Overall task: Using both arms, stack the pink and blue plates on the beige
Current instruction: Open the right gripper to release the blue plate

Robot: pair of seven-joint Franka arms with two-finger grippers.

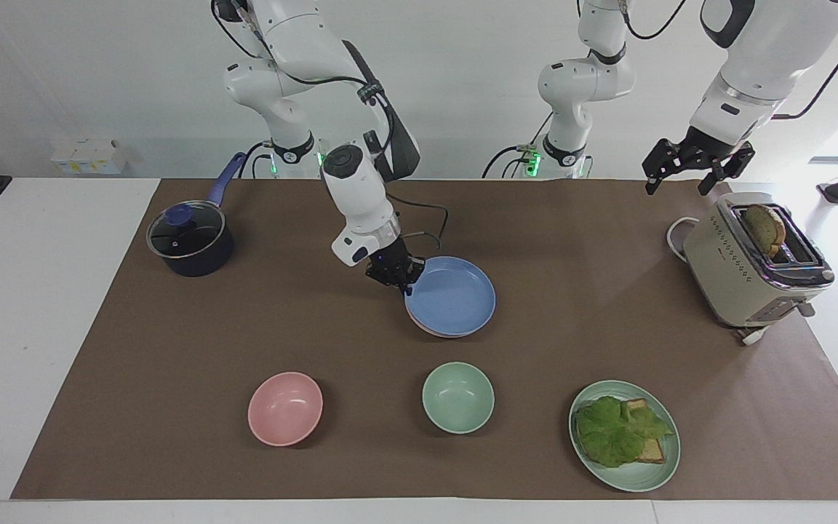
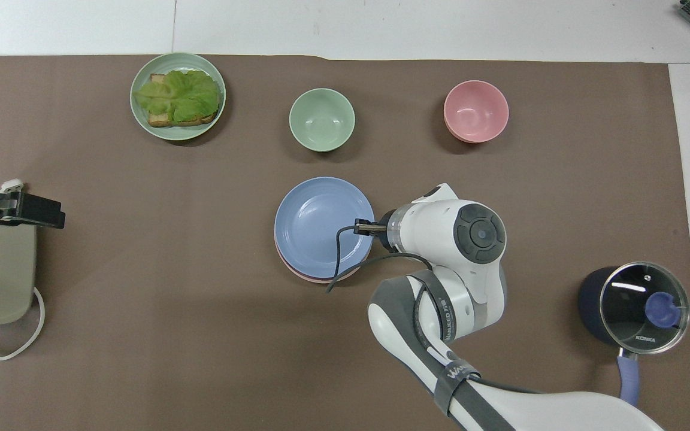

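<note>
Blue plate (image 1: 453,296) atop pink plate (image 2: 315,276) — rim pinched in right tool (image 1: 398,280); left tool (image 1: 688,169) wide — beside toaster (image 1: 750,262).

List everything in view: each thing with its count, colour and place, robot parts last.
blue plate: 1, periwinkle blue, mid-table, on top of the pink plate.
pink plate: 1, pale pink, under the blue plate, only its edge showing.
green bowl: 1, mint green, farther from the robots than the plates.
pink bowl: 1, pink, beside the green bowl, toward the right arm's end.
green plate: 1, mint green, holds lettuce on toast, toward the left arm's end.
toaster: 1, beige, bread in its slot, left arm's end.
pot: 1, dark blue, glass lid, right arm's end.
right gripper: shut on the blue plate's rim.
left gripper: open, over the mat beside the toaster, waiting.
</note>
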